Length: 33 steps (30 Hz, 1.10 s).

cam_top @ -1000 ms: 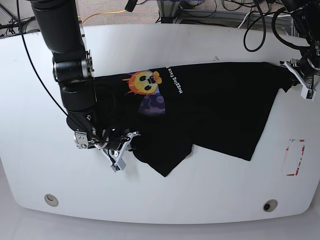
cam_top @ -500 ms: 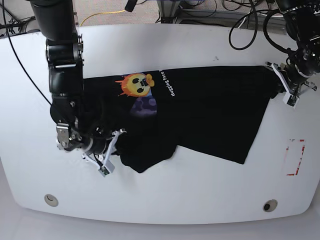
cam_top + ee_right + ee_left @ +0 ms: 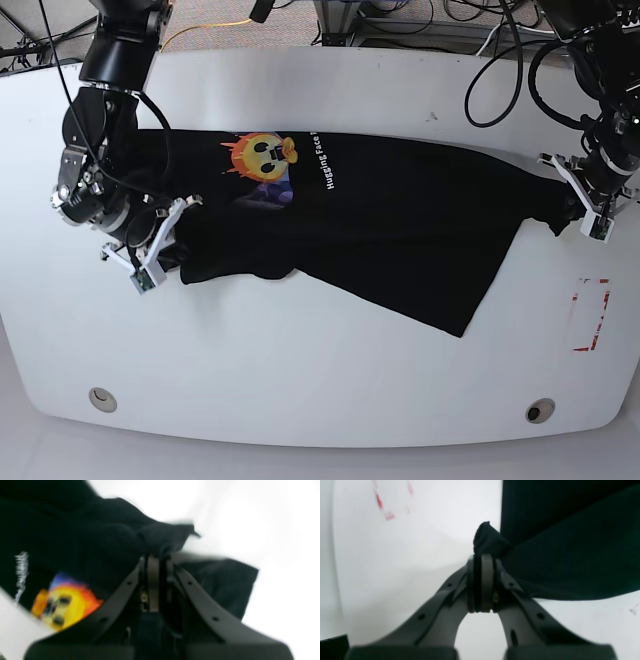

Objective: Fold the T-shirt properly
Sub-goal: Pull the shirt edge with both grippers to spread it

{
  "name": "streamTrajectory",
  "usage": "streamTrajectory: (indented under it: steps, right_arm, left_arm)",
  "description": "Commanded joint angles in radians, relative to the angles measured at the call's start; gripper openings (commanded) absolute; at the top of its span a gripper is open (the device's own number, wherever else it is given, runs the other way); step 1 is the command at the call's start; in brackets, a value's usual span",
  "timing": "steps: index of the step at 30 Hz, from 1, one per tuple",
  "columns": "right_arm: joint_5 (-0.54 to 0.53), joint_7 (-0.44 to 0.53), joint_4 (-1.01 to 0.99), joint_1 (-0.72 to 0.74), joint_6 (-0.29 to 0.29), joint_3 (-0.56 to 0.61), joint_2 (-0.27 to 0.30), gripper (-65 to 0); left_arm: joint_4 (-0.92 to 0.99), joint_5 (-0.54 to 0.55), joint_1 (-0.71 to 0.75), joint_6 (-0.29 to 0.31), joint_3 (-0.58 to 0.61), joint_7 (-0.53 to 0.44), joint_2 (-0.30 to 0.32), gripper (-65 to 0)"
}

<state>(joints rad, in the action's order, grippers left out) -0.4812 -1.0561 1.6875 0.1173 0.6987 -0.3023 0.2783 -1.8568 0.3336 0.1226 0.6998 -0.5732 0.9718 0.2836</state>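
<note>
The black T-shirt (image 3: 400,215) lies stretched across the white table, with an orange-yellow face print and purple-blue patch (image 3: 262,165) near its far left. My left gripper (image 3: 578,208) is shut on the shirt's right end; the left wrist view shows a bunched black corner (image 3: 488,540) pinched between its jaws. My right gripper (image 3: 165,250) is shut on the shirt's left front edge; the right wrist view shows black cloth (image 3: 160,542) caught between its fingers, with the face print (image 3: 62,602) at lower left, blurred.
A red-marked rectangle (image 3: 592,315) sits on the table (image 3: 320,390) at the right, also in the left wrist view (image 3: 387,502). Two round holes (image 3: 100,399) (image 3: 540,411) lie near the front edge. Cables hang behind the table's far edge.
Both grippers have moved with the shirt: the right gripper up and to the left, the left gripper slightly up. The shirt has shifted left and is pulled out flatter and longer.
</note>
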Motion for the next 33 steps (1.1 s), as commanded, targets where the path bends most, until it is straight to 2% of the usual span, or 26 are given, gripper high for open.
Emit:
streamTrajectory:
  steps: [1,12,19,25,33]
  right_arm:
    - [-0.035,0.010,0.079,-0.037,-0.001,-0.061,0.017,-65.0]
    - [-0.189,0.010,0.302,-0.287,-0.001,-0.232,0.019,-65.0]
    - [-0.322,0.010,0.316,-0.434,-0.001,-0.312,0.019,-65.0]
    - [-0.382,0.009,0.316,-0.517,-0.001,-0.347,0.020,-65.0]
    - [-0.498,0.009,0.323,-0.690,-0.001,-0.486,0.046,-65.0]
  left_arm:
    - [-0.014,-0.001,-0.037,-0.002,0.003,-0.004,0.016,-65.0]
    - [-0.011,-0.003,-0.057,-0.002,0.011,-0.003,0.016,-65.0]
    - [-0.010,-0.003,-0.050,-0.002,0.009,-0.001,0.016,-65.0]
    - [-0.011,-0.004,-0.047,-0.002,0.038,-0.003,0.016,-65.0]
    - [-0.014,-0.004,-0.053,-0.002,0.086,-0.004,0.016,-65.0]
